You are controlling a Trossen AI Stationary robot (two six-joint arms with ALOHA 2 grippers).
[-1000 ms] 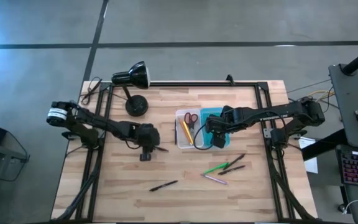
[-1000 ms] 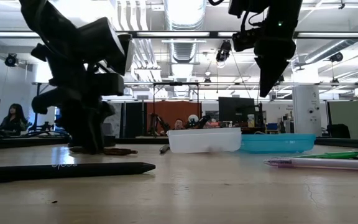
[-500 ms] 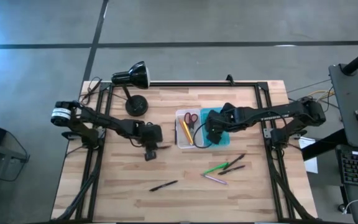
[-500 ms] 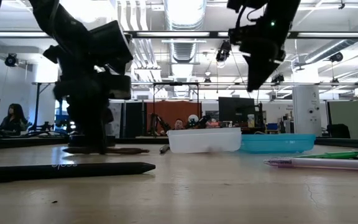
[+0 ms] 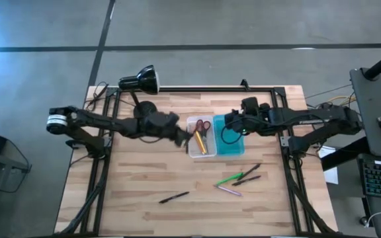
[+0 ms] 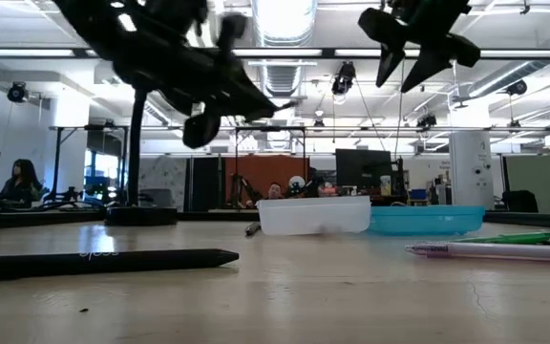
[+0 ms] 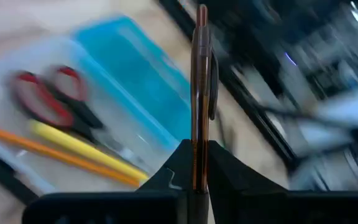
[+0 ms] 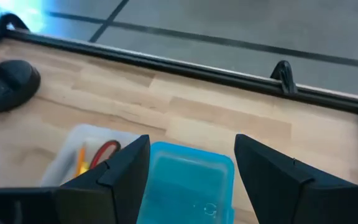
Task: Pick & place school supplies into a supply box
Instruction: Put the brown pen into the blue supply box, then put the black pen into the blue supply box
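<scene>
Left gripper (image 7: 194, 168) is clamped on a brown pen (image 7: 200, 93), held upright between the fingers so it points forward past them — a grip low on the barrel, which I judge leaves the free end clear to drop into the case. In the high view the left gripper (image 5: 180, 137) sits just beside the supply box (image 5: 233, 149), on its clear-half side. That clear half already holds the red-handled scissors (image 5: 203, 126), a yellow marker (image 5: 199, 141) and an orange pencil (image 7: 55, 152); the teal half looks bare.

Right gripper (image 8: 188, 180) has its fingers spread apart, nothing between them — it hangs above the far edge of the teal half, I judge out of the left arm's way.

Five pens remain on the table (image 5: 131, 185).
</scene>
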